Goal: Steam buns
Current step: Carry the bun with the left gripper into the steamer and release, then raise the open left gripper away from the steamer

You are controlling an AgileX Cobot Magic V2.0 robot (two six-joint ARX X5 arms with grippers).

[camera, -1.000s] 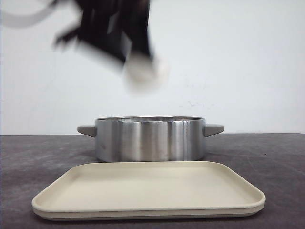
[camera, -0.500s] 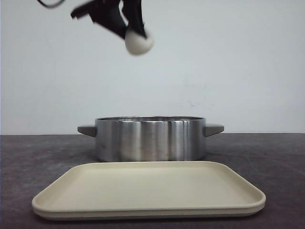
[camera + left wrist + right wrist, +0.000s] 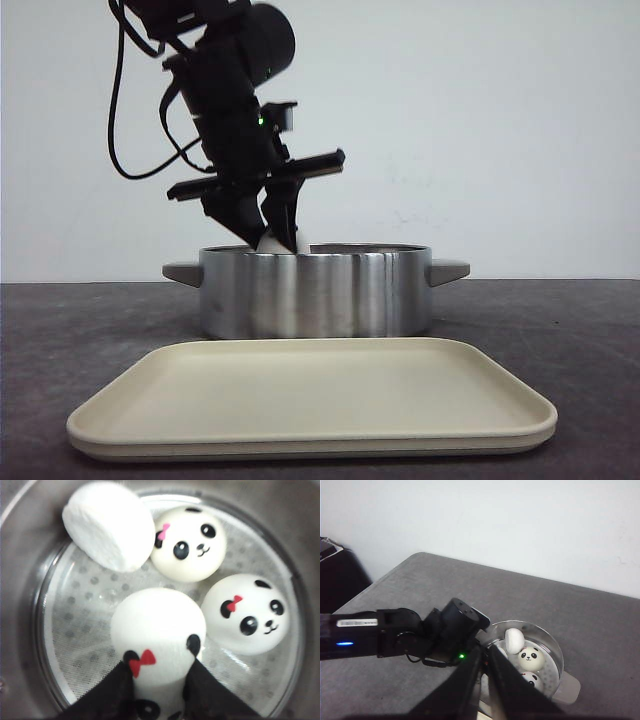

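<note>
My left gripper [image 3: 268, 238] reaches down into the steel pot [image 3: 315, 295] and is shut on a white panda bun with a red bow [image 3: 157, 625], held just above the perforated steamer floor [image 3: 80, 630]; its jaws [image 3: 159, 666] pinch the bun's sides. Two more buns [image 3: 190, 542] [image 3: 247, 612] lie face up in the pot. A third [image 3: 110, 525] leans on its side against the pot wall, its face hidden. My right gripper [image 3: 485, 652] is high above the table, shut and empty, and is out of the front view.
An empty beige tray [image 3: 310, 395] lies on the dark grey table in front of the pot. The pot has two grey side handles [image 3: 448, 270]. The left arm [image 3: 395, 637] stretches across the table to the pot [image 3: 547, 637].
My left arm has come down from high above the pot, carrying the bun, and its fingers are now inside the pot's rim.
</note>
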